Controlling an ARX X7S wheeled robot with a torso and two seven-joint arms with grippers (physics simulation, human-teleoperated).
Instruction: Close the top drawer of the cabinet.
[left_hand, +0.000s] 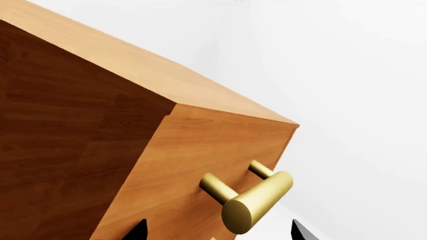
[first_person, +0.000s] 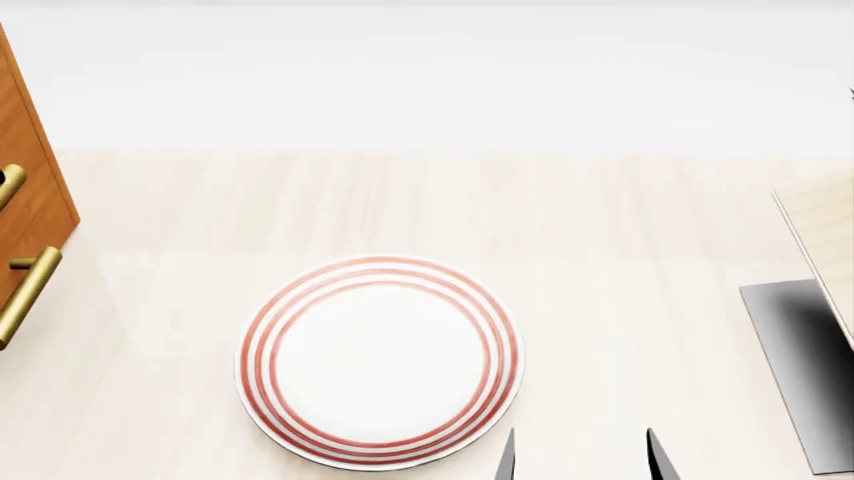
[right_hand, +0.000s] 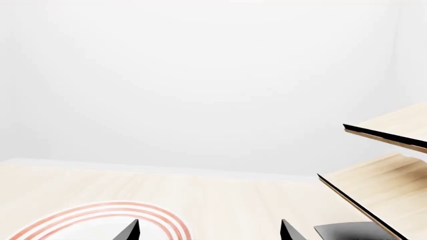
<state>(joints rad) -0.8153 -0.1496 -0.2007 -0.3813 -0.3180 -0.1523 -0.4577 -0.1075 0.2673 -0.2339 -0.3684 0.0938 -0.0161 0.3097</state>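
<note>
The orange-brown cabinet (left_hand: 80, 150) fills the left wrist view, seen at a corner with its lighter top face above. The top drawer (left_hand: 193, 150) shows only its front panel with a brass bar handle (left_hand: 257, 197); none of its inside shows. My left gripper (left_hand: 219, 231) is open, its dark fingertips (left_hand: 137, 231) either side of the handle's near end, close to the front and not touching it. In the head view the cabinet (first_person: 30, 190) is at the left edge with two brass handles (first_person: 27, 295). My right gripper (first_person: 582, 455) is open and empty beside the plate.
A white plate with red rings (first_person: 380, 360) lies on the pale wooden tabletop (first_person: 441, 200), also at the edge of the right wrist view (right_hand: 100, 215). A pale slanted rack (first_person: 821, 240) on a dark grey base (first_person: 801, 350) stands at the right, also in the right wrist view (right_hand: 373, 190).
</note>
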